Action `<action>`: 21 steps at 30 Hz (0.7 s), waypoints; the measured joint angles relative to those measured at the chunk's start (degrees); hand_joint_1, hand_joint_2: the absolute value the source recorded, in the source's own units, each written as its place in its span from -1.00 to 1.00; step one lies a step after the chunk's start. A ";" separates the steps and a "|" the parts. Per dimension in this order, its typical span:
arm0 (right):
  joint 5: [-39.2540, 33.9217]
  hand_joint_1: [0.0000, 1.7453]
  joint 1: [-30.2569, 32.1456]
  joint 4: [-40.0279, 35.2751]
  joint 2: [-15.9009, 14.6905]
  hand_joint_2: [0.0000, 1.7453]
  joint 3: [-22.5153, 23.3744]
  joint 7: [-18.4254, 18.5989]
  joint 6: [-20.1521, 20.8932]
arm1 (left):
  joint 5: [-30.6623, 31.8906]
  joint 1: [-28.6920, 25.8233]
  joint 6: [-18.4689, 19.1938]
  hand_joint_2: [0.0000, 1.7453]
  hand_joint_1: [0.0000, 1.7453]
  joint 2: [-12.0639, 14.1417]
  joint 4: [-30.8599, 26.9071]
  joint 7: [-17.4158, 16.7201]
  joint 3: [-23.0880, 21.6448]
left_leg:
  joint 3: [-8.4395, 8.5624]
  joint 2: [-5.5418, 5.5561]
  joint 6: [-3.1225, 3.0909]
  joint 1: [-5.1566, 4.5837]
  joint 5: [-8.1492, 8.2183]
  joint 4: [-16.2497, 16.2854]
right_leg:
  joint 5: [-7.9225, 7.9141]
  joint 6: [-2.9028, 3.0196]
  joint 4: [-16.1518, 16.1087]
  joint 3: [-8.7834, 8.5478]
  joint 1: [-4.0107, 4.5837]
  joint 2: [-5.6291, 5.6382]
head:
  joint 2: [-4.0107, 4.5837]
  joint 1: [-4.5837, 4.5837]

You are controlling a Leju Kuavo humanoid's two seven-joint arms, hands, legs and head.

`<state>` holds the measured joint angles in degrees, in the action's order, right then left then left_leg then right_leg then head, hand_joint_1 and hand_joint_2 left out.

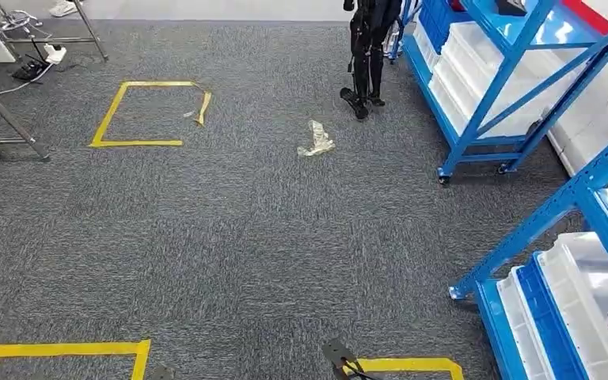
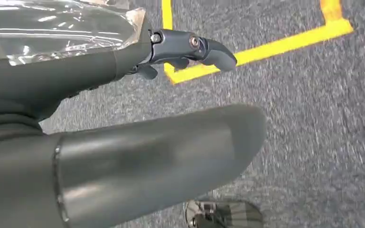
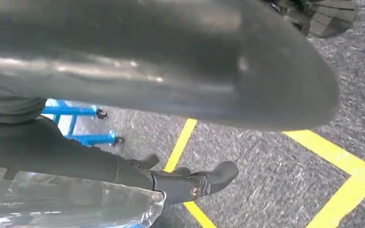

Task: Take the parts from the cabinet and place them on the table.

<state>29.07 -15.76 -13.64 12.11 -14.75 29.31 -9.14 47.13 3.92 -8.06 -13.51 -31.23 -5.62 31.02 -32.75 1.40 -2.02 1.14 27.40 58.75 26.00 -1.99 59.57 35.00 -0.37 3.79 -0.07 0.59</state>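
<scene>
Clear plastic wrap covers part of my left hand [image 2: 123, 95]. The thick grey thumb stands apart from it. In the right wrist view the same kind of clear wrap covers part of my right hand [image 3: 100, 161]. Both hands hang over grey carpet and are empty. The blue cabinet rack [image 1: 514, 87] with white bins stands at the right in the head view. A table's metal legs [image 1: 4, 111] show at the far left.
Yellow tape squares [image 1: 146, 115] mark the carpet, with more along the near edge [image 1: 63, 352]. A crumpled piece of plastic [image 1: 315, 139] lies mid-floor. Dark legs [image 1: 368, 55] stand beside the far rack. A second blue rack [image 1: 558, 309] with white trays is close on my right.
</scene>
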 joint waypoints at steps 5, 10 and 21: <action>0.63 -1.00 -0.49 0.00 -0.04 -1.00 0.85 -0.17 0.00 | 0.79 0.05 0.26 -1.00 -1.00 -0.04 -0.61 -0.70 0.02 | -0.05 -2.70 -0.69 -0.27 0.15 -0.06 | 6.42 -0.04 17.25 8.61 -0.31 -3.00 | 0.00 0.35; 1.66 -1.00 -0.82 0.00 -0.09 -1.00 1.95 -0.17 0.00 | 1.62 0.68 0.37 -1.00 -1.00 -0.02 -0.72 -1.18 -0.20 | 0.41 -4.60 0.19 -0.57 0.68 0.03 | 0.49 -1.38 -0.63 -0.53 -0.55 -7.45 | 0.00 0.39; 3.26 -1.00 -1.44 0.00 -0.09 -1.00 3.78 0.39 0.22 | 1.77 1.33 -0.31 -1.00 -1.00 -0.04 -0.39 -1.09 -0.26 | -7.97 -1.33 2.33 0.04 7.86 16.77 | -0.15 2.15 -1.18 -1.26 -0.27 -1.84 | 0.00 0.04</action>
<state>32.33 -17.21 -13.64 12.02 -10.97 29.70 -8.92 48.89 5.24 -8.37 -13.55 -31.63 -6.71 30.75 -40.72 0.07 0.32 1.18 35.26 75.52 25.85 0.16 58.39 33.74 -0.64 1.95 -0.07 0.63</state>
